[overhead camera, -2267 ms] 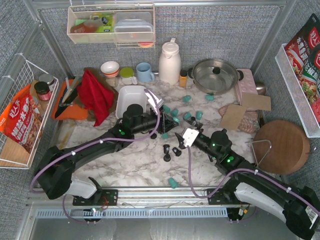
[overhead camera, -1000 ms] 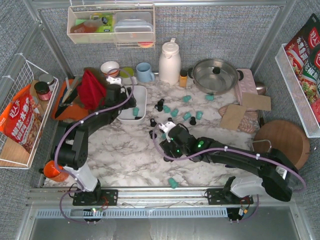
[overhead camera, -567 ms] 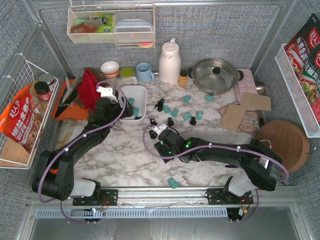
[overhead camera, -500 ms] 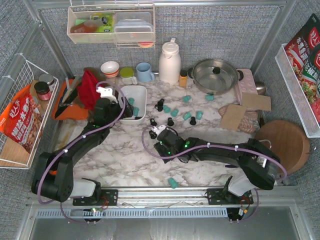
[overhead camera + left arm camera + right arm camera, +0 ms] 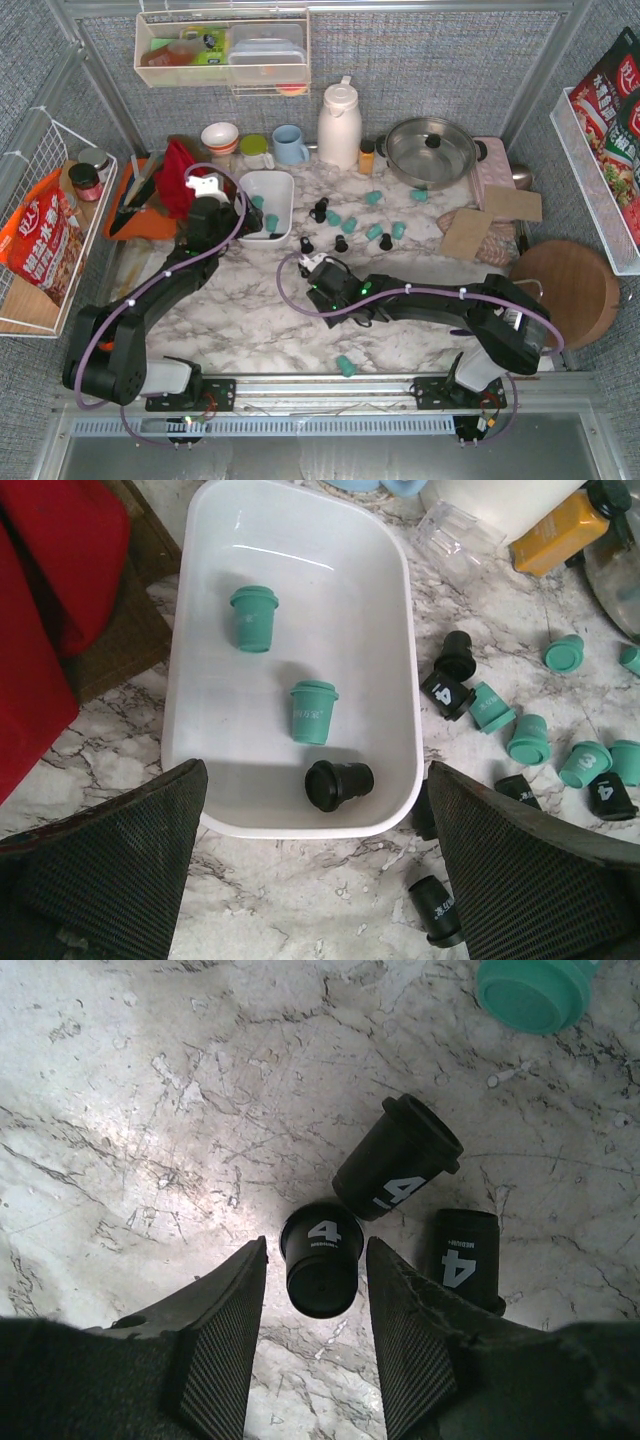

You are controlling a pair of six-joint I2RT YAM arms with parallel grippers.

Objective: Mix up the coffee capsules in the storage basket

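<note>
The right hand [image 5: 315, 1250] is straddling a black capsule [image 5: 321, 1260] on the desk [image 5: 150, 1110], half-spread and barely clear of its likely light, hard, slick sides, best pinched mid-body, while the left hand [image 5: 315, 775] is hanging wide-spread just beside the basket [image 5: 350, 620].

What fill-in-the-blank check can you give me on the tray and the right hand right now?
The tray holds ___ capsules. Only one of them is ___; the rest are teal. The right hand straddles a black capsule marked ___.
Missing words: three; black; 4.
</note>
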